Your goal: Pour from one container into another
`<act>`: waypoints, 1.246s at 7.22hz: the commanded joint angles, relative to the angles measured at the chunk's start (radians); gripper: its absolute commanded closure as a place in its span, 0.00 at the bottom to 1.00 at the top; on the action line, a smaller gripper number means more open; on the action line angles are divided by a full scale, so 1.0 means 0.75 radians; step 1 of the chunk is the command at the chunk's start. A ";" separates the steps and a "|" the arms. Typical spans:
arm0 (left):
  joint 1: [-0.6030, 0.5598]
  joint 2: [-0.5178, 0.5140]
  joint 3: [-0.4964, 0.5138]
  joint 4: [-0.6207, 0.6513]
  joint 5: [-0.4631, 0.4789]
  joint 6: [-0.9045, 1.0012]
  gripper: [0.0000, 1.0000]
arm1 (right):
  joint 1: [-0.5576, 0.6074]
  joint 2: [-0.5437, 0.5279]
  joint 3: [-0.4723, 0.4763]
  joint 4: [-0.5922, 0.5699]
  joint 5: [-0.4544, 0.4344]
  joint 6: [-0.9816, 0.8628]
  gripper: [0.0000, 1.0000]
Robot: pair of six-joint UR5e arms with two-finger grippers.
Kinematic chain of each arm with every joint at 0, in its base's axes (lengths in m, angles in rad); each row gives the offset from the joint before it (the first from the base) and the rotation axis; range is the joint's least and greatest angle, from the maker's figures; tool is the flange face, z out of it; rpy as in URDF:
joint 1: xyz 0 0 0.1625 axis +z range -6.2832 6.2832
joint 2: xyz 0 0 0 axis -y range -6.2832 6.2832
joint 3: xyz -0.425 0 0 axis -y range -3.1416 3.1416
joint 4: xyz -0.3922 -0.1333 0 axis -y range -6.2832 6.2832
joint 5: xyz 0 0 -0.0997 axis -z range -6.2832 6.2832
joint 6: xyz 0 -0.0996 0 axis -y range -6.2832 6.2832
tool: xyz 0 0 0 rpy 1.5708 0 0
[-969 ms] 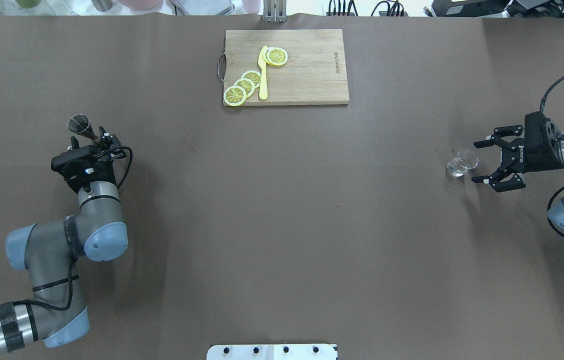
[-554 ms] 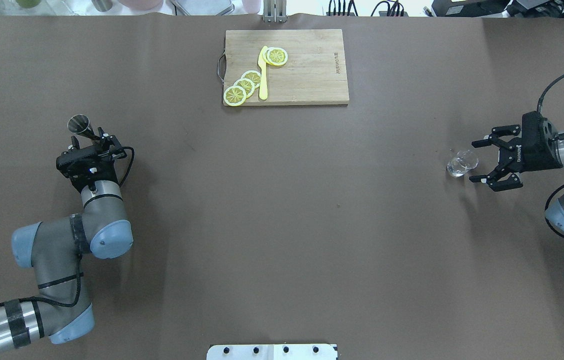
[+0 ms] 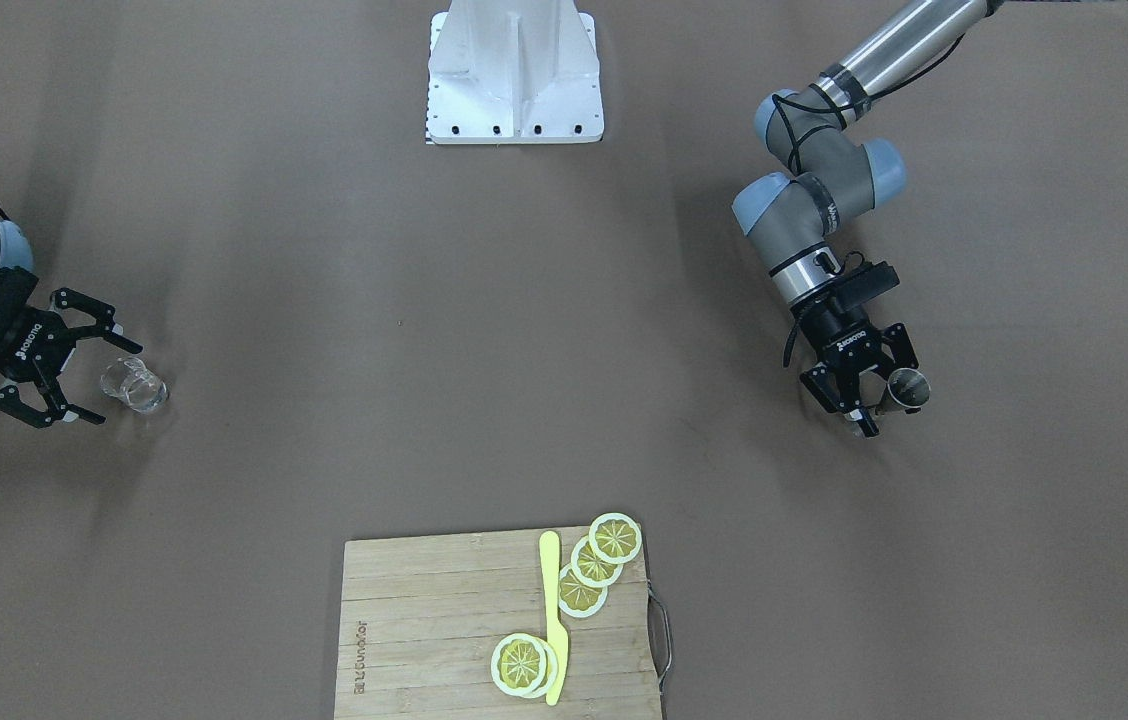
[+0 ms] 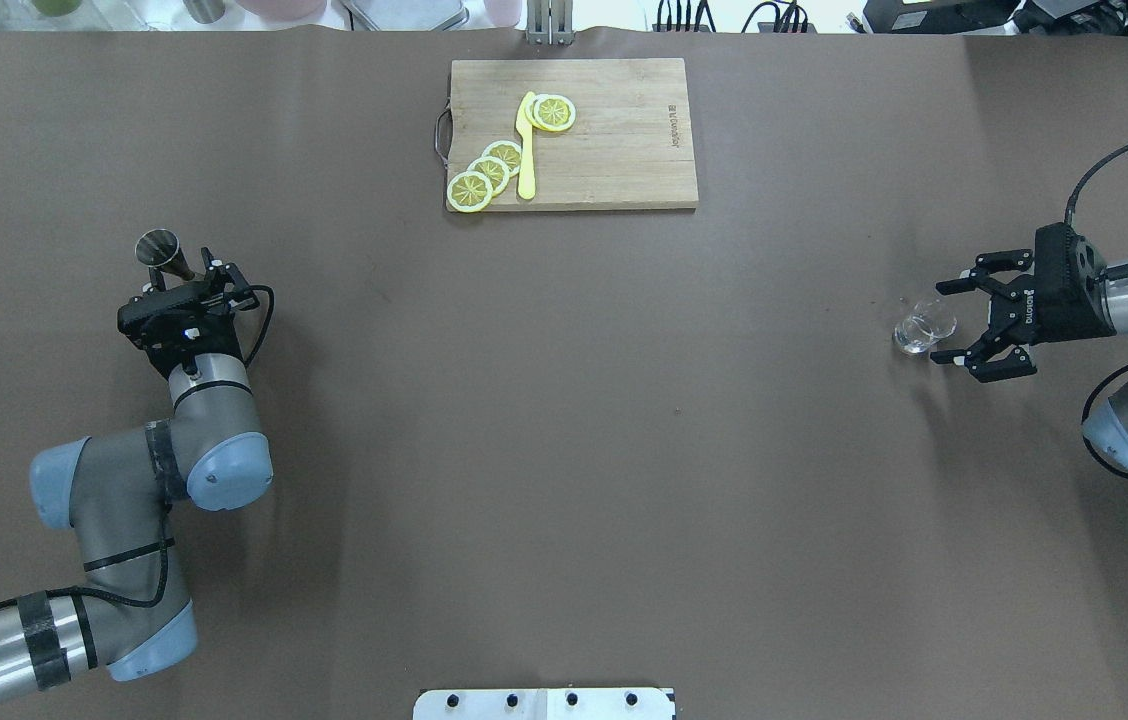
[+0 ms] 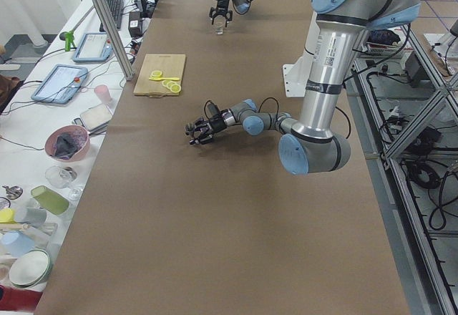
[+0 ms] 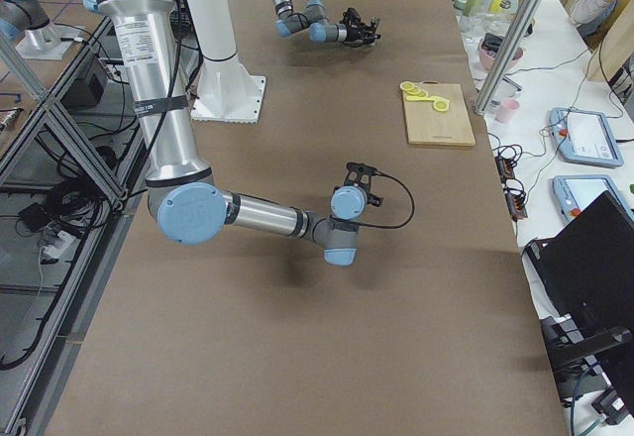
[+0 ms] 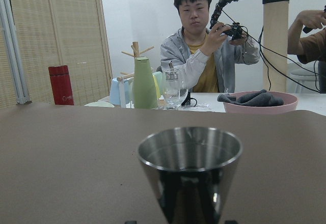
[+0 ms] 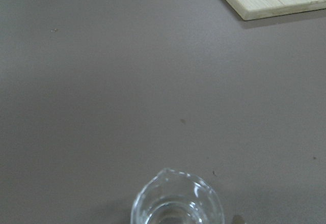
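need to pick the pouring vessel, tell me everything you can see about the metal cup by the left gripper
The metal cup is a shiny, polished steel cone: a wide round mouth on top, with mirror-like walls tapering toward the base. It stands upright on the brown table with its mouth open. Its bottom and any contents are hidden. The left gripper is open, its fingertips flanking the cup's lower part; whether they touch it cannot be told.

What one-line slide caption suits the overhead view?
Left gripper open at steel jigger; right gripper open at small glass.
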 commanded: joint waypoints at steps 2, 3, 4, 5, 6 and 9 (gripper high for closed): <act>-0.008 -0.007 -0.004 0.000 0.000 -0.010 0.34 | -0.017 0.011 -0.003 -0.002 -0.032 0.004 0.00; -0.008 -0.005 -0.006 0.000 0.000 -0.014 0.40 | -0.023 0.015 -0.009 -0.002 -0.038 0.004 0.01; -0.006 -0.003 -0.006 0.000 0.000 -0.014 0.42 | -0.023 0.015 -0.010 -0.002 -0.040 0.014 0.01; -0.008 -0.003 -0.008 0.000 0.000 -0.014 0.48 | -0.025 0.021 -0.010 -0.002 -0.044 0.022 0.03; -0.008 -0.003 -0.006 0.000 0.000 -0.014 0.48 | -0.025 0.023 -0.010 -0.002 -0.050 0.024 0.15; -0.008 -0.001 -0.002 0.000 0.016 -0.014 0.48 | -0.027 0.023 -0.010 -0.002 -0.054 0.036 0.38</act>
